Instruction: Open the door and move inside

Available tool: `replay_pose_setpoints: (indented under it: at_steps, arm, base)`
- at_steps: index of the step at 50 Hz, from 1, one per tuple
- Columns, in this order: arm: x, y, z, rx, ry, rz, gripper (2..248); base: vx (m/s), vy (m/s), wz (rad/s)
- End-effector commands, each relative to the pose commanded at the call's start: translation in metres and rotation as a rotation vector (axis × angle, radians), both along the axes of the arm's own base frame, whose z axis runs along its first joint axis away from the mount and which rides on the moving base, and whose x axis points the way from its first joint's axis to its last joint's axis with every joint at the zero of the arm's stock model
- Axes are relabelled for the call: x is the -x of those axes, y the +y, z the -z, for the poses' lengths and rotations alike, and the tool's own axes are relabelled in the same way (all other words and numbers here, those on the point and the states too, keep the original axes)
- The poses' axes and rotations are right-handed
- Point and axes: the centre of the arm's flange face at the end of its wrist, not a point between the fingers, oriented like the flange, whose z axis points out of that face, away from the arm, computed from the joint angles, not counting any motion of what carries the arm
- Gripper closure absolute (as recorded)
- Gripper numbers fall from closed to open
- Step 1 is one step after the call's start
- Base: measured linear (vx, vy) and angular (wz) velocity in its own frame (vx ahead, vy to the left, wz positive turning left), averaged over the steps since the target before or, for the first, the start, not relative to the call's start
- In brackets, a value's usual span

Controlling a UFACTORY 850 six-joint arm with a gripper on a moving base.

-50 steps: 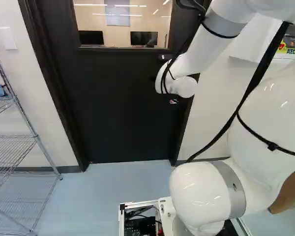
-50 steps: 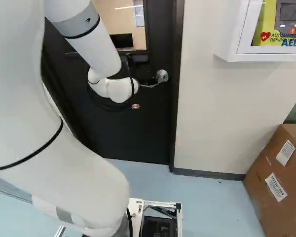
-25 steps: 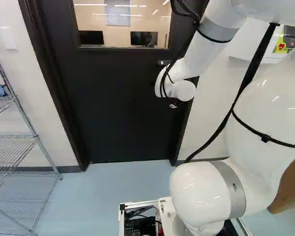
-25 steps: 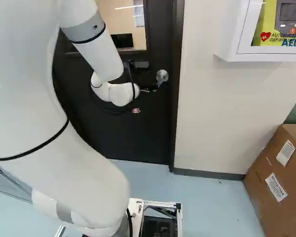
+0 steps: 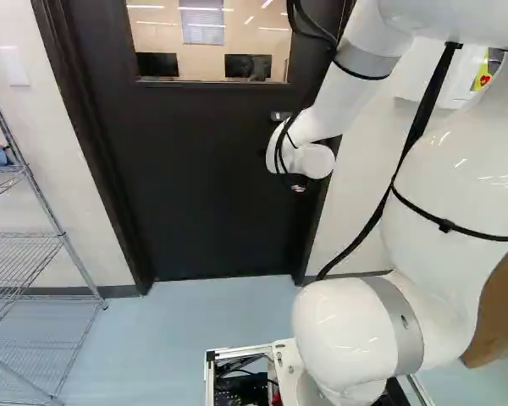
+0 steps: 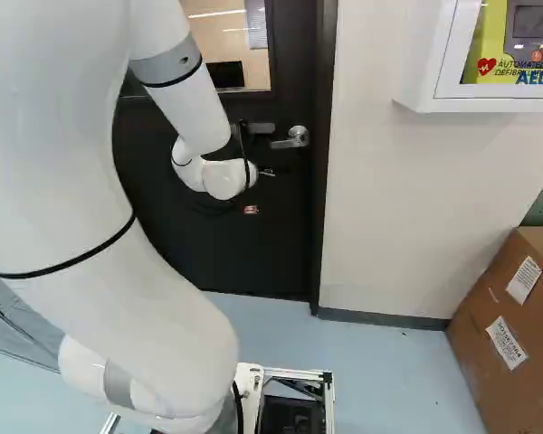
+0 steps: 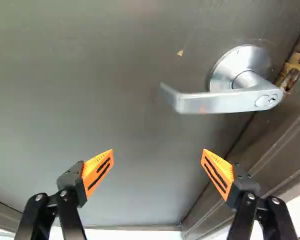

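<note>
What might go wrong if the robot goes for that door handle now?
The handle isn't between the open fingers of the gripper, so closing now would probably miss it. The gripper also sits close to the door frame, so one finger might scrape it.

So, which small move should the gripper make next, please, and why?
Probably a small shift up toward the handle: in the right base view the gripper is lower than it, and the open fingers are not around it.
</note>
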Motion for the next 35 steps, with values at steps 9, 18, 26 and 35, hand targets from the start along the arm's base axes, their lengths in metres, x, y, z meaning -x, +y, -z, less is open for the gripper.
replay_pose_setpoints:
  at_steps: [9,18,26,35]
  arm:
    - [-0.008,-0.003,0.000,-0.024,-0.001,0.041,3]
    - [-0.025,-0.006,0.001,-0.057,-0.004,0.096,3]
    - [-0.040,-0.008,0.002,-0.092,-0.008,0.152,3]
    - [-0.057,-0.010,0.004,-0.136,0.000,0.218,3]
  base:
    - [0.000,0.000,0.000]
    - [0.000,0.000,0.000]
    - [0.000,0.000,0.000]
    - [0.000,0.000,0.000]
